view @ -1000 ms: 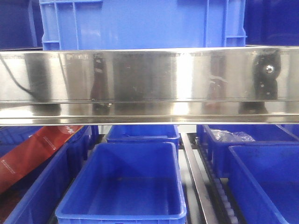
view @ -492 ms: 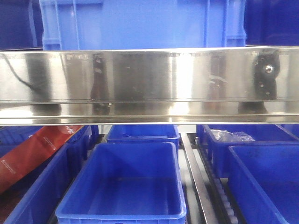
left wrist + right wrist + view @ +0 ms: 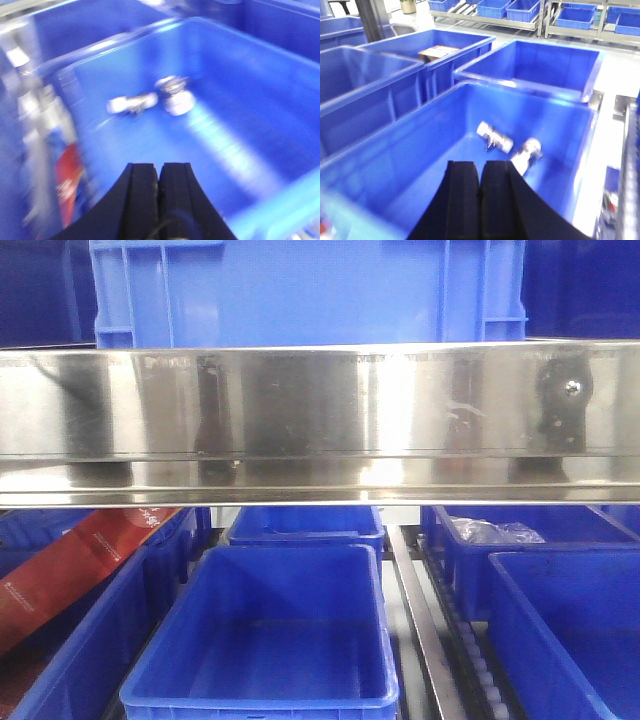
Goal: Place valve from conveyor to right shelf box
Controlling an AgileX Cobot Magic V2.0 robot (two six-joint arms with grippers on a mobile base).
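Observation:
In the left wrist view my left gripper (image 3: pixel 159 166) is shut and empty, above a blue box (image 3: pixel 260 75) that holds two silvery valves (image 3: pixel 132 104) (image 3: pixel 175 95); the view is blurred. In the right wrist view my right gripper (image 3: pixel 480 162) is shut and empty, above a blue box (image 3: pixel 395 160) with two silvery valves (image 3: pixel 495 136) (image 3: pixel 527 152) on its floor. I cannot tell whether both views show the same box. The conveyor is out of view. Neither gripper shows in the front view.
A steel shelf beam (image 3: pixel 320 420) crosses the front view, with a blue crate (image 3: pixel 300 290) on it. Below stand an empty blue box (image 3: pixel 270 630), a red packet (image 3: pixel 70 570), a box with a plastic bag (image 3: pixel 495 532) and a roller rail (image 3: pixel 430 630). Other blue boxes (image 3: pixel 545 65) surround the right gripper.
The front view has shifted slightly: the upper crate sits a little further right, and the dark cable reflection at the beam's left has gone.

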